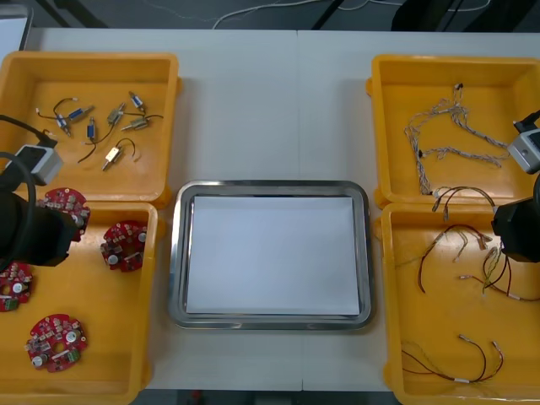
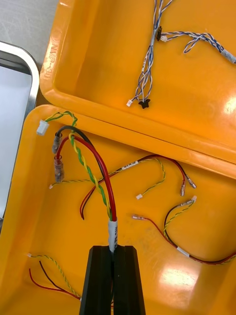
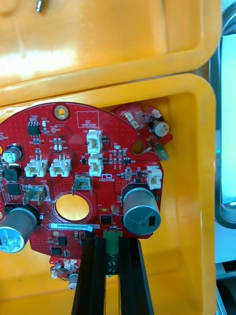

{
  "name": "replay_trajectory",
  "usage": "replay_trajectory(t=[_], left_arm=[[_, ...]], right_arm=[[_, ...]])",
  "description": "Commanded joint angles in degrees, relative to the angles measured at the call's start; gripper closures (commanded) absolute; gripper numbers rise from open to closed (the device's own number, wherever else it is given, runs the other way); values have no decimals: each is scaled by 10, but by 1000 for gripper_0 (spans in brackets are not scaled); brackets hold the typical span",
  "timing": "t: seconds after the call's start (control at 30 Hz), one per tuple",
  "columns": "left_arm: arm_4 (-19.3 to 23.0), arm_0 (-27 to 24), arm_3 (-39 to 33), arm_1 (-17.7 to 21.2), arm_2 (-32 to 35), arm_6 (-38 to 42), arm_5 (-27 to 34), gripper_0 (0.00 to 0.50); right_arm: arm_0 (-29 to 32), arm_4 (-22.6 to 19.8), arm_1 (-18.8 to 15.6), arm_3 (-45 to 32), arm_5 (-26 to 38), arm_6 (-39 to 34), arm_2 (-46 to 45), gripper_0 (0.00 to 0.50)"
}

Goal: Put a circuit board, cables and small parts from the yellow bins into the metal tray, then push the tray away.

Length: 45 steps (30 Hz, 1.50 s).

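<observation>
Light table (image 1: pixel 270 101) w/ four yellow plastic bins: far-left bin (image 1: pixel 34 84), near-left bin (image 1: pixel 110 304), far-right bin (image 1: pixel 396 76), near-right bin (image 1: pixel 439 316). Rectangular shiny metal tray (image 1: pixel 175 253) sits btwn them at ctr, white inside.

Left arm (image 1: pixel 29 232) comes in from table's left edge, wrist hanging over near-left bin. Left gripper (image 3: pixel 111 243) is clamped on a round red circuit board (image 3: pixel 73 167). Fingers pinch a small green connector at the board's rim, and the component side w/ white plugs and grey capacitors faces the wrist cam. The board is off the bin floor. A second red board (image 3: pixel 147 123) peeks out behind it, in the bin corner nearest the tray. Other loose red boards (image 1: pixel 55 342) lie flat in the same bin.

Right arm (image 1: pixel 516 228) comes in from the right edge, over near-right bin. Right gripper (image 2: pixel 113 251) is closed tight on a red, black and yellow-green cable bundle (image 2: pixel 98 167), gripping at its white label sleeve. Bundle arcs away from the fingers to its plugs near the bin corner beside the tray. Thin red and yellow cables (image 2: pixel 162 177) lie loose on that bin's floor.

Twisted blue and white cables (image 2: pixel 147 74) are in far-right bin. Small metal parts (image 1: pixel 110 126) w/ short wire tails are scattered in far-left bin.
</observation>
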Motion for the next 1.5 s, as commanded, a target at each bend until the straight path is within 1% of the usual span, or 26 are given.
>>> replay_trajectory(t=[0.03, 0.17, 0.37, 0.43, 0.6, 0.77, 0.93, 1.1, 1.23, 1.33, 1.5], left_arm=[[15, -50, -19, 45, -45, 143, 5, 500], [22, -73, -19, 54, -80, 192, 5, 500], [22, -111, -23, 53, -134, 262, 5, 500], [21, -131, -24, 54, -156, 287, 5, 500], [19, -170, -24, 54, -192, 316, 5, 500], [16, -219, -24, 74, -258, 363, 5, 500], [8, -253, -24, 77, -312, 408, -15, 500], [-21, -263, -24, 57, -359, 431, -25, 500], [-67, -266, -22, 30, -399, 436, -26, 500], [-84, -278, -13, 13, -426, 445, -26, 500], [-96, -309, 12, -16, -462, 458, -26, 500]], right_arm=[[-11, 0, -20, -17, 2, -28, 4, 500], [-11, 0, -20, -17, 2, -28, 4, 500], [-11, 0, -20, -17, 2, -28, 4, 500], [-11, 0, -20, -17, 2, -28, 4, 500], [-11, 0, -20, -17, 2, -28, 4, 500], [-11, 0, -20, -17, 2, -28, 4, 500], [-11, 0, -20, -17, 2, -28, 4, 500], [-11, 0, -20, -17, 2, -28, 4, 500], [-11, 0, -20, -17, 2, -28, 4, 500], [-11, 0, -20, -17, 2, -28, 4, 500], [-11, 0, -20, -17, 2, -28, 4, 500]])
